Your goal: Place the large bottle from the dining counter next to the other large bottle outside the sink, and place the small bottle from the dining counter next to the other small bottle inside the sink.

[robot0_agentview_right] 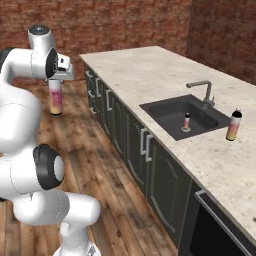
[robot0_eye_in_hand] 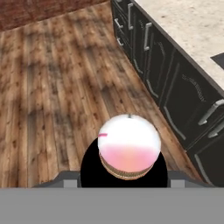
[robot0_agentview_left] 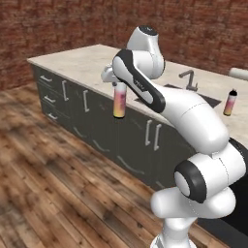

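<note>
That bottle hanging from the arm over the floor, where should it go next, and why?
Probably sideways over the counter toward the sink. The gripper holds the large bottle by its top above the wooden floor, while the other large bottle stands on the counter beside the sink.

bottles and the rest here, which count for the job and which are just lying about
Job:
- large bottle, hanging from the gripper over the floor
- other large bottle, on the counter beside the sink
- other small bottle, in the sink

Lying about:
- faucet
- cabinets
</note>
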Robot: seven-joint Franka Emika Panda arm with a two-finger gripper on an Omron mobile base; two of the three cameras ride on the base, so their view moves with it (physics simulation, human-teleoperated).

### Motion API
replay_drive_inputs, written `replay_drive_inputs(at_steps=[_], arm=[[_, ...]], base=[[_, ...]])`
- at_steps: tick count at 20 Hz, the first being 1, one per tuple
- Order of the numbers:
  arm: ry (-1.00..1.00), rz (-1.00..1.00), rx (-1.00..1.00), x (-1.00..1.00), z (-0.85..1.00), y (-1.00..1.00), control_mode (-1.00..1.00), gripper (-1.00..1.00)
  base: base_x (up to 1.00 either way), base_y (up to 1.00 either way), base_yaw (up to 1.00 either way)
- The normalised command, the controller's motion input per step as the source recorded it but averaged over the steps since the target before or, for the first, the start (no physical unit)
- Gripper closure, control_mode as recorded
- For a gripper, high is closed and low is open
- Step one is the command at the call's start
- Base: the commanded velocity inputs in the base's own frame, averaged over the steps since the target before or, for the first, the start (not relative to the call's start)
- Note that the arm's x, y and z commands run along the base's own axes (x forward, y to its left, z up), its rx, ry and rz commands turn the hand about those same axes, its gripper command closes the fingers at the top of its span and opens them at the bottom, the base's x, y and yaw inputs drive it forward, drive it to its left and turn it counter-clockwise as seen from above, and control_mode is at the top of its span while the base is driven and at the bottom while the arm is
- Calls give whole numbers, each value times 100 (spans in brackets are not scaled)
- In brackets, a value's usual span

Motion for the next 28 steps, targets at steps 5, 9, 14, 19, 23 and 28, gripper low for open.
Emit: replay_drive_inputs(at_steps=[5, 9, 14, 19, 23, 28], arm=[[0, 0, 0, 0, 0, 0, 100, 100], [0, 0, 0, 0, 0, 0, 100, 100], [0, 0, 0, 0, 0, 0, 100, 100], [0, 0, 0, 0, 0, 0, 100, 100], [0, 0, 0, 0, 0, 0, 100, 100], [0, 0, 0, 0, 0, 0, 100, 100]], base=[[0, 0, -25], [0, 0, -25], [0, 0, -25], [0, 0, -25], [0, 0, -25], [0, 0, -25]])
